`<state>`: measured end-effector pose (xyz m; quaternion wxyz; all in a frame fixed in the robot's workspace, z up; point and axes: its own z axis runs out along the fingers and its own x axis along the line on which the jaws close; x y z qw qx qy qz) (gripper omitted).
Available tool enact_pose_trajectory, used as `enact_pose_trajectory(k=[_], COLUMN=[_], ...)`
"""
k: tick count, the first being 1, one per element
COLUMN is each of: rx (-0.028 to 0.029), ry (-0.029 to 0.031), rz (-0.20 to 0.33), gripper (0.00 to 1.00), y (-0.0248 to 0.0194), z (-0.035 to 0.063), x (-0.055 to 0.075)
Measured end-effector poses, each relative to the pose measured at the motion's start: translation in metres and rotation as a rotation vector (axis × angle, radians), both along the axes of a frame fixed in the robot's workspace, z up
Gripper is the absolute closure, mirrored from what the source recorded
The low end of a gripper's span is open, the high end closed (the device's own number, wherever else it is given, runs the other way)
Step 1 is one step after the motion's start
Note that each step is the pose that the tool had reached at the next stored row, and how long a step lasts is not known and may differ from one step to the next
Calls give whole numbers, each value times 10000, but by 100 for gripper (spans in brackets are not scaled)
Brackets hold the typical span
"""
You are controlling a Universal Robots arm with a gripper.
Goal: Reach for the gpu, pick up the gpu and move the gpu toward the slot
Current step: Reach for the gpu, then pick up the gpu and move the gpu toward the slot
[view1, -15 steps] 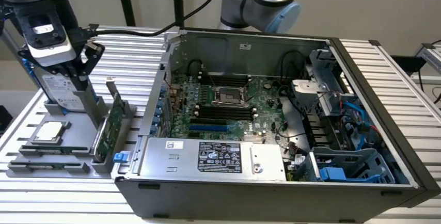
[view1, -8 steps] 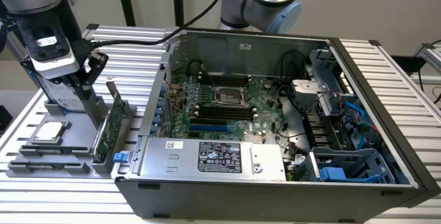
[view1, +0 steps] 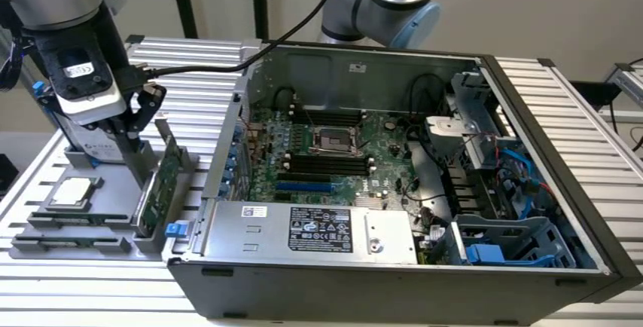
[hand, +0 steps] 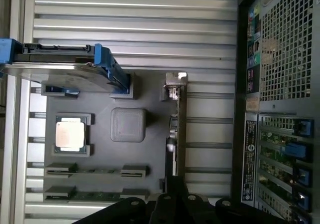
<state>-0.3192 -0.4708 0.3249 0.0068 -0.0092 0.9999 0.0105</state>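
One grey holder [view1: 60, 246], on the tabletop [view1: 90, 291] just beside the computer case [view1: 402, 289] at the exterior view's left, keeps the gpu [view1: 161, 184] standing on edge, likely so its top edge is free to take. Your tool [view1: 138, 146] sits down at that edge; you cannot tell whether it grips.

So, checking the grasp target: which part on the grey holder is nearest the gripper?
The thin green circuit-board card standing on edge; the gripper is right at it. The square silver chip and blue-railed silver drive sit farther off.
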Motion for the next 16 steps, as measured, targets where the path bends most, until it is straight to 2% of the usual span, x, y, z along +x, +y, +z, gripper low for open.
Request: enact_pose_trajectory(k=[16], rx=[8], ry=[0], rz=[-2], gripper=[88], y=[0], z=[0], x=[0])
